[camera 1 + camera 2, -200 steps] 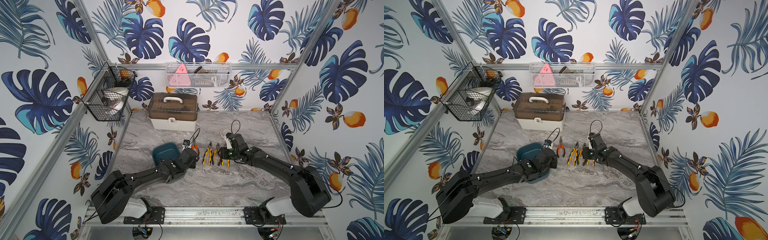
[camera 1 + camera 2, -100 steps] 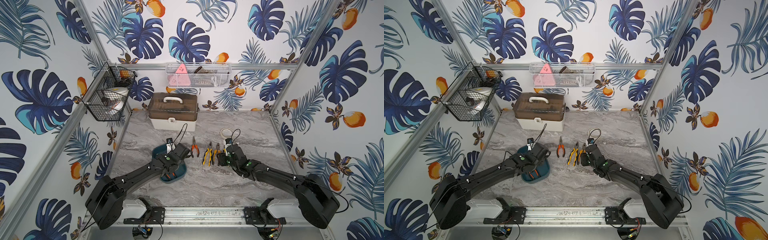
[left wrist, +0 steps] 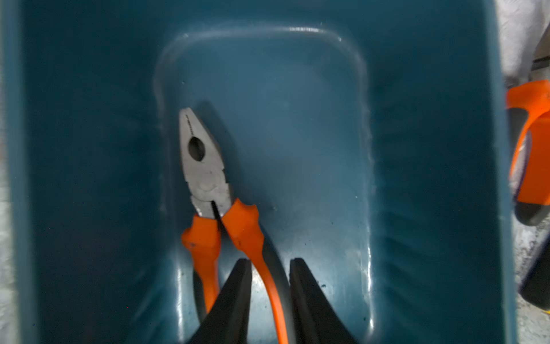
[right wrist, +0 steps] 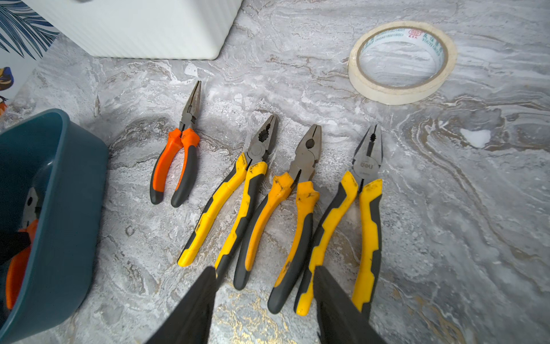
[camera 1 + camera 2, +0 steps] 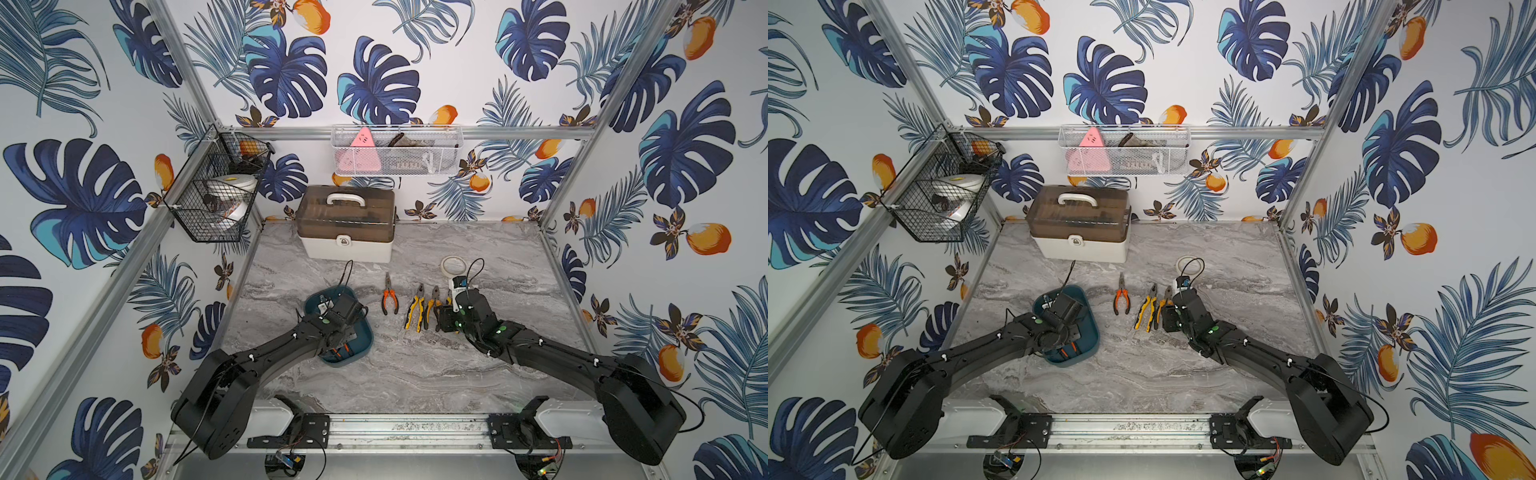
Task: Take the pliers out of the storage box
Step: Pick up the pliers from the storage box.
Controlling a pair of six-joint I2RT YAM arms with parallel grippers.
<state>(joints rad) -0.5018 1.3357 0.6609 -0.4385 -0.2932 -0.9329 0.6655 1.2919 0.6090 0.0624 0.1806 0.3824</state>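
Observation:
The storage box (image 5: 368, 332) (image 5: 1094, 332), a dark teal tray, sits left of centre on the marble table. One pair of orange-handled pliers (image 3: 205, 172) (image 4: 18, 268) lies inside it. My left gripper (image 3: 270, 262) is down in the box (image 3: 89, 149), open, its fingers on either side of one handle with a gap showing. On the table lie long-nosed orange pliers (image 5: 389, 296) (image 4: 178, 155) and three yellow-handled pliers (image 4: 235, 193) (image 4: 285, 208) (image 4: 351, 214). My right gripper (image 4: 265, 269) hovers open over the yellow handle ends, holding nothing.
A white case with a brown lid (image 5: 347, 226) stands at the back of the table. A roll of masking tape (image 5: 453, 264) (image 4: 401, 62) lies behind the pliers row. A black wire basket (image 5: 216, 187) and a white one (image 5: 397, 151) hang on the walls.
My left gripper has moved from beside the box's right edge down into the box, and its fingers have narrowed around one orange handle. The right arm has shifted only slightly.

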